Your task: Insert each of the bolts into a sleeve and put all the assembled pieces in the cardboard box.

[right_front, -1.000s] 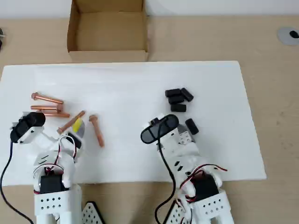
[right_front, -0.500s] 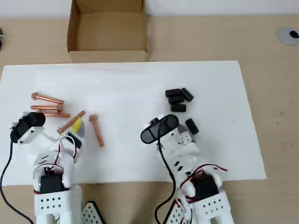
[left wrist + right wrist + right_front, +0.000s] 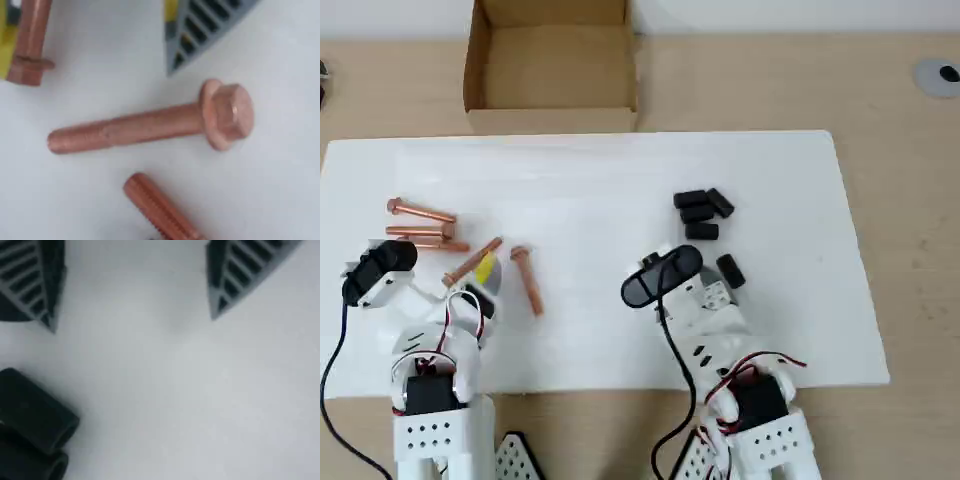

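Nothing shifted. On white paper sheet: left pincer wide among copper-coloured metal bolts, left end; right pincer wide beside black cylindrical sleeves, mid-right. Brown cardboard box just beyond sheet's far edge.

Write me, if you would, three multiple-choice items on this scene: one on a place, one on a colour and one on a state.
1. Where does the cardboard box stand?
A. On the wooden table, beyond the white sheet
B. Between the two arms
C. In the middle of the sheet

2. What colour are the sleeves?
A. Copper
B. Black
C. Yellow

3. What state is the box in?
A. Shut with a lid
B. Full of pieces
C. Open and empty

Answers: 1 A, its near wall ends before the sheet's far edge; 2 B, all lie dark against the sheet; 3 C, its bare floor shows from above.
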Robot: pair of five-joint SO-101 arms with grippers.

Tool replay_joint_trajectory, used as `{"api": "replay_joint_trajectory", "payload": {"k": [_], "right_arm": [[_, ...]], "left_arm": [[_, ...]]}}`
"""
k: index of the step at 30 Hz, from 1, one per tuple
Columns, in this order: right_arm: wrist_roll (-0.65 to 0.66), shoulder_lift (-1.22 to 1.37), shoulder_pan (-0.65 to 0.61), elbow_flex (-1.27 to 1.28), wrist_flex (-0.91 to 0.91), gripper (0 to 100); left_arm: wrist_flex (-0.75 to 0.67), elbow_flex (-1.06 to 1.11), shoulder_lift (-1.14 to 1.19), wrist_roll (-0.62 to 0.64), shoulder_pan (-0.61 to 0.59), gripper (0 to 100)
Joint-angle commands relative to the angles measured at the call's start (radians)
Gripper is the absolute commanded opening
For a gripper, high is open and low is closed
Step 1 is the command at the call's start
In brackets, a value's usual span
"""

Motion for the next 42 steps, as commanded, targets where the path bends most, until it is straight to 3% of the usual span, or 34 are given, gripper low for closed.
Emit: {"api": "replay_joint_trajectory", "payload": {"k": [1, 32, 35, 42], "right_arm": [[0.008, -0.077, 0.012, -0.005, 0.005, 24.0], [0.009, -0.077, 0.015, -0.033, -0.008, 24.1], [0.063, -0.076, 0.018, -0.082, -0.002, 24.0], [0.146, -0.053, 0.206, -0.34, -0.005, 24.1]], "left_arm": [[-0.008, -0.006, 0.004, 0.003, -0.011, 22], [-0.008, -0.005, 0.004, 0.003, -0.006, 22], [-0.008, -0.006, 0.004, 0.003, -0.011, 22], [-0.064, -0.107, 0.004, -0.005, -0.14, 22]]}}
